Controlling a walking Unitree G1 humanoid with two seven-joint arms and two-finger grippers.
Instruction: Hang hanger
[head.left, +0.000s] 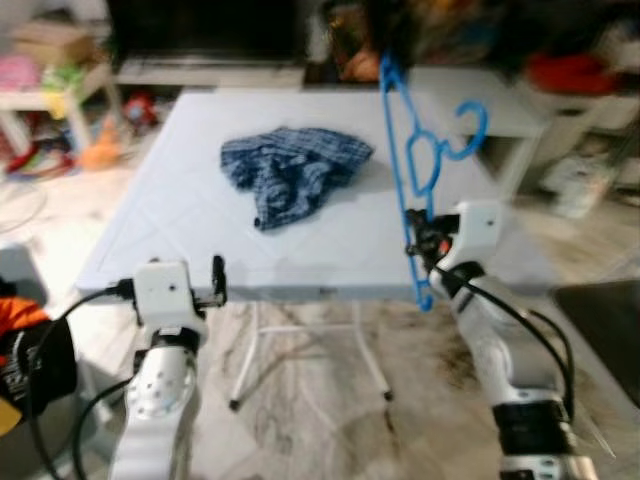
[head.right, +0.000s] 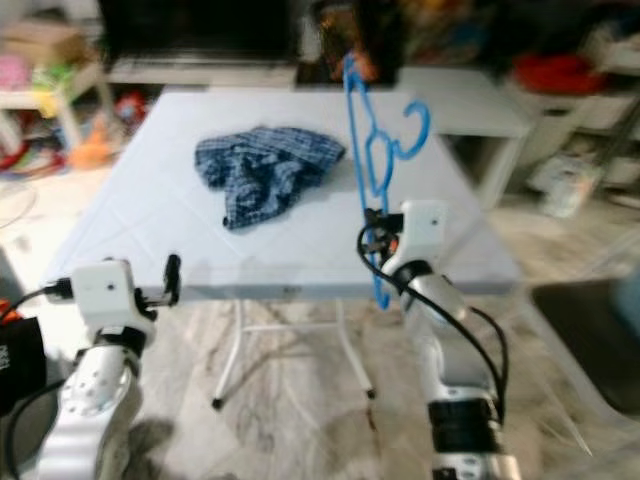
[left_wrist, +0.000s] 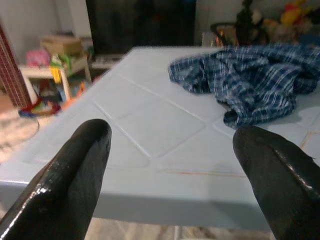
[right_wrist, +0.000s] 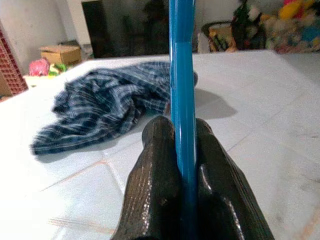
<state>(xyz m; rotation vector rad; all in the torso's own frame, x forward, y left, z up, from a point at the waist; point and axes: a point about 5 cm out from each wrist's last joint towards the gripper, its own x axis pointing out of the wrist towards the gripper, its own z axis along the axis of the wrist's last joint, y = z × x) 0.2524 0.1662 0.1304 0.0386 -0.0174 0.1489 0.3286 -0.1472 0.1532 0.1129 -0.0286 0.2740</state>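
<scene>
Clamping upright blue hanger (head.left: 405, 170), raised right gripper (head.left: 415, 243); left gripper (head.left: 217, 280) spread.

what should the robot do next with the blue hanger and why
Probably carry the blue hanger in the right hand to hang it up. The right hand is already shut on the blue plastic hanger, held upright at the table's near edge, while the shirt lies untouched mid-table, and the job is to hang the hanger.
</scene>
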